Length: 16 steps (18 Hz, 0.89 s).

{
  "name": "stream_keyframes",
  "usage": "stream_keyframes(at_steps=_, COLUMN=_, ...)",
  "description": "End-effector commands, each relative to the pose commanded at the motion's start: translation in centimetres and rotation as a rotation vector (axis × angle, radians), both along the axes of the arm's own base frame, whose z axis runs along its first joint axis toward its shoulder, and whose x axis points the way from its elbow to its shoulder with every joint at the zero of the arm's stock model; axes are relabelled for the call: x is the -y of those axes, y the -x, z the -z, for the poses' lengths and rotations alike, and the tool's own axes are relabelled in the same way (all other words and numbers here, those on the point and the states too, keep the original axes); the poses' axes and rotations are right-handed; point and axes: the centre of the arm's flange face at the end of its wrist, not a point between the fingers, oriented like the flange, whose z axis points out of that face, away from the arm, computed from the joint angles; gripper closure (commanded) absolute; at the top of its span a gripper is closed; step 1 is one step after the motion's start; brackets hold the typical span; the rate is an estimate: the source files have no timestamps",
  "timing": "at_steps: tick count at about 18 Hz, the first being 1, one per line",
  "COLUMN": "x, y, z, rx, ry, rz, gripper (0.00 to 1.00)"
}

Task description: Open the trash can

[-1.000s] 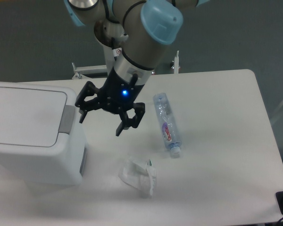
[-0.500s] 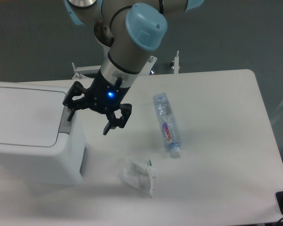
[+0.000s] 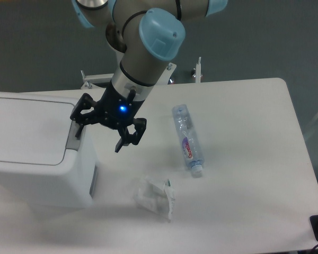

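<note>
The arm reaches down from the top of the view, its wrist angled toward the lower left. The black end effector (image 3: 98,136) hangs with its two fingers spread wide apart, holding nothing, a blue light glowing on its body.

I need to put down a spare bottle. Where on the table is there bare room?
The widest bare patch is the table's right side, beyond the water bottle. The front strip right of the crumpled wrapper is also bare. It is crowded on the left, around the trash can and the open claw.
</note>
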Motion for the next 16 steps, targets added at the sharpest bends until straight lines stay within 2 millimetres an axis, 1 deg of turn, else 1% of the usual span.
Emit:
stream_keyframes(at_steps=7, x=0.0, y=0.0, z=-0.2, rx=0.0, ry=-0.001, rz=-0.001, gripper=0.0)
stream_keyframes(at_steps=10, x=0.0, y=0.0, z=-1.0, rx=-0.01, ry=-0.011, rz=-0.001, gripper=0.0)
stream_keyframes(at_steps=12, x=-0.1, y=0.3, z=-2.0, rx=-0.022, ry=-0.025, rz=-0.004, gripper=0.0)
stream_keyframes(at_steps=14, x=0.2, y=1.6, z=-2.8, rx=-0.039, ry=-0.039, rz=-0.019, gripper=0.0)
stream_keyframes(at_steps=15, x=1.2, y=4.2, z=-3.3, rx=-0.05, ry=-0.047, rz=-0.057, gripper=0.0)
stream_keyframes(at_steps=16, x=2.1, y=5.9, z=-3.7, rx=-0.062, ry=-0.057, rz=-0.083, gripper=0.0)
